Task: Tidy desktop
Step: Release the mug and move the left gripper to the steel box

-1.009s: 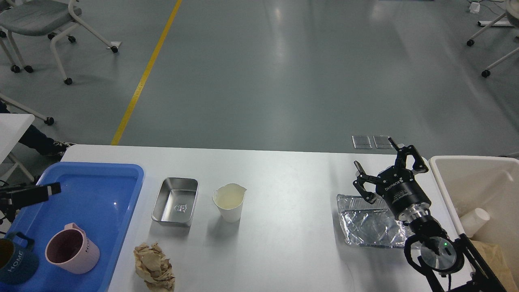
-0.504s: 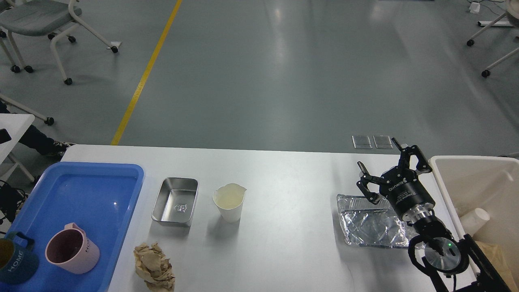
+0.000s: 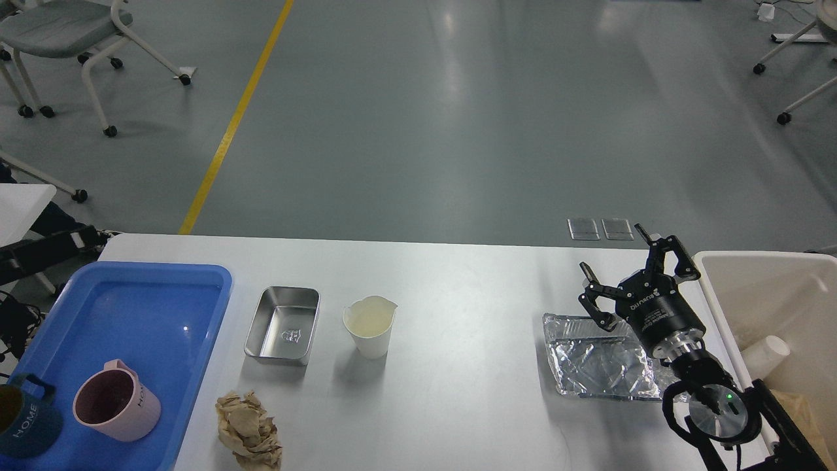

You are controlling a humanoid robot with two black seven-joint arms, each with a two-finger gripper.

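Observation:
The white desktop (image 3: 458, 288) holds a shallow metal tin (image 3: 282, 325), a dented white paper cup (image 3: 370, 326), a crumpled brown paper wad (image 3: 248, 432) at the front edge, and a crumpled foil tray (image 3: 598, 356) on the right. My right gripper (image 3: 613, 256) is open and empty. It hovers over the foil tray's far right corner, fingers pointing away from me. A dark part of my left arm (image 3: 46, 252) shows at the left edge, beyond the blue tray. Its fingers cannot be told apart.
A blue plastic tray (image 3: 163, 307) on the left holds a pink mug (image 3: 114, 400) and a dark blue "HOME" mug (image 3: 19, 422). A cream bin (image 3: 709, 261) stands off the table's right end, with a paper cup (image 3: 765, 356) and brown paper inside.
My right gripper has drifted slightly right, still open. My left arm, which was over the blue tray, pulled back almost out of view and now shows farther back at the left edge.

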